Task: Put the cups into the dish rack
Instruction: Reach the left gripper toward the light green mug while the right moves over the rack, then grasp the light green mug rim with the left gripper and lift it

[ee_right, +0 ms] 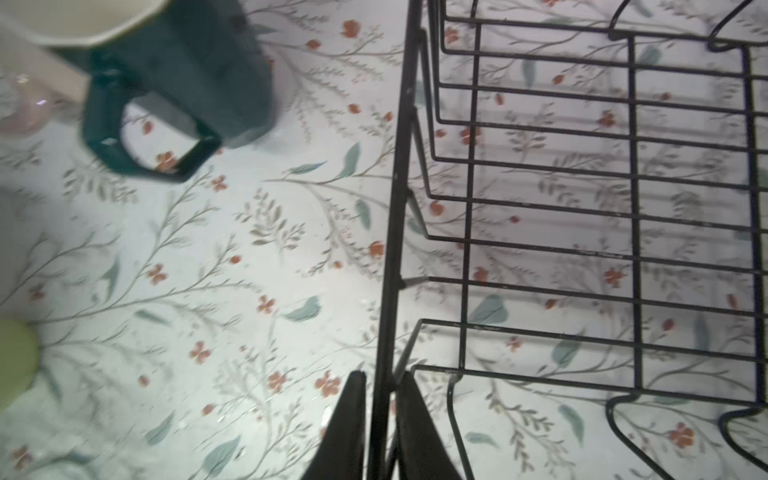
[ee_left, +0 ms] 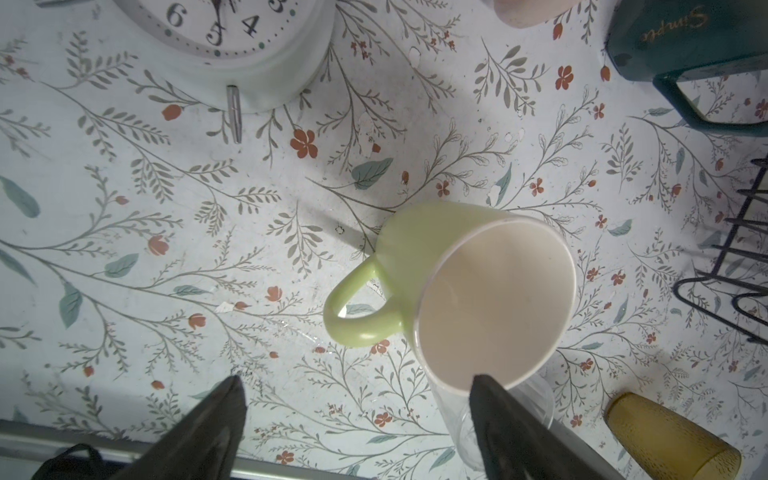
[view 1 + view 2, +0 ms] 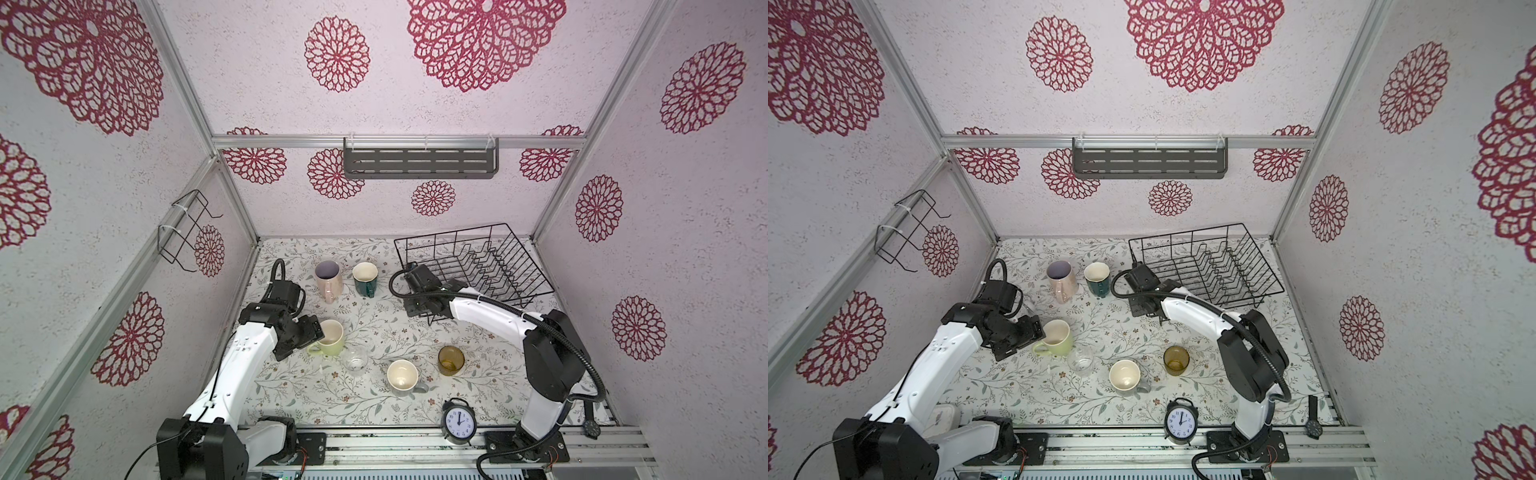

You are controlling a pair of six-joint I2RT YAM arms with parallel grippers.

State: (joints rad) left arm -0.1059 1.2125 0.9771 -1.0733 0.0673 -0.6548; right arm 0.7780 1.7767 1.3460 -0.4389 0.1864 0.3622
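Observation:
Six cups stand on the floral table in both top views: pink mug (image 3: 328, 278), teal mug (image 3: 365, 277), yellow-green mug (image 3: 331, 338), clear glass (image 3: 356, 360), grey mug (image 3: 402, 376) and amber tumbler (image 3: 451, 360). The black wire dish rack (image 3: 490, 266) sits at the back right with no cups in it. My left gripper (image 2: 357, 377) is open beside the yellow-green mug (image 2: 478, 291), on its handle side. One fingertip overlaps the mug's rim. My right gripper (image 1: 382, 390) is opening around the rim wire of the dish rack (image 1: 552, 208) along its left edge.
A black alarm clock (image 3: 458, 422) stands at the front edge and a wristwatch (image 3: 590, 428) lies at the front right. A white clock (image 2: 232, 41) sits under my left arm. A grey slotted shelf (image 3: 419, 162) and a wire holder (image 3: 187, 232) hang on the walls.

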